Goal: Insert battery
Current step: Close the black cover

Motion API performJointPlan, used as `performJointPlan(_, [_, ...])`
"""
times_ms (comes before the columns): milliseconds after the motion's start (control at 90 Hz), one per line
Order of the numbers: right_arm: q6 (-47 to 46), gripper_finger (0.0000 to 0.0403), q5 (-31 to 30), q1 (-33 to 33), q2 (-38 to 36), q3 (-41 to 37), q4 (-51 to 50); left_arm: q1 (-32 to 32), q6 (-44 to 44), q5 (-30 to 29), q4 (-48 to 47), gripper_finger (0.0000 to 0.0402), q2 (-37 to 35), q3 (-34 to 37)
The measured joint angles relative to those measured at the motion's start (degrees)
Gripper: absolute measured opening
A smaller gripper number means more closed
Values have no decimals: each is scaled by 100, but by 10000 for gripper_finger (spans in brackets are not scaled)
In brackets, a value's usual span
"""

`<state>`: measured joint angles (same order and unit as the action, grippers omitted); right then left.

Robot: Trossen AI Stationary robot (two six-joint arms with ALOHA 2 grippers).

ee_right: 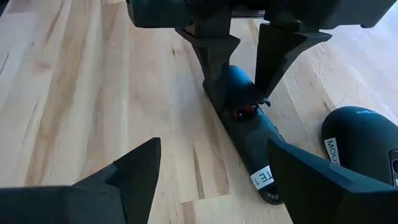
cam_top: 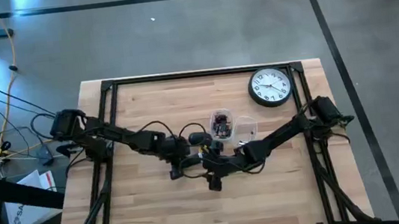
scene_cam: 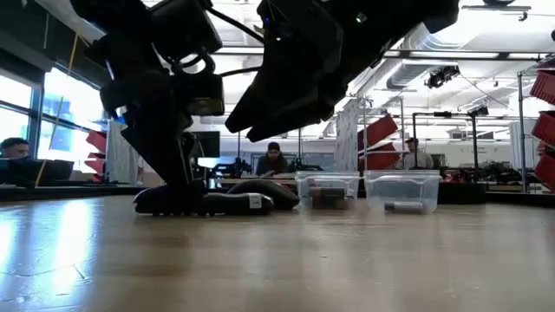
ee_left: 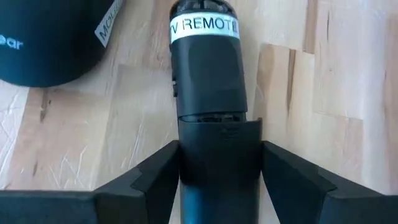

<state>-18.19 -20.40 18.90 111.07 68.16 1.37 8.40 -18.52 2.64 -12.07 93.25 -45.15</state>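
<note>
The left claw (ee_left: 217,180) is clamped on the near end of the TV remote (ee_left: 208,81), which lies flat on the counter (cam_top: 284,193), long axis running straight away from that claw, labelled end far. The right claw (ee_right: 211,180) hangs open just above it. Bare wood lies along one side; a dark mouse (ee_right: 360,140) sits close on the other. Beyond stand two clear tubs (scene_cam: 401,191).

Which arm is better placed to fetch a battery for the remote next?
The right. Its gripper hangs open and empty above the TV remote, with the clear containers close by, while the left gripper is shut on the remote, holding it against the table.
</note>
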Motion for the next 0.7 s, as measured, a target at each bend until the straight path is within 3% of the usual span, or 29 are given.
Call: performJointPlan(700, [0, 262, 0, 0, 0, 0, 13, 105, -238, -285, -3, 199, 0, 0])
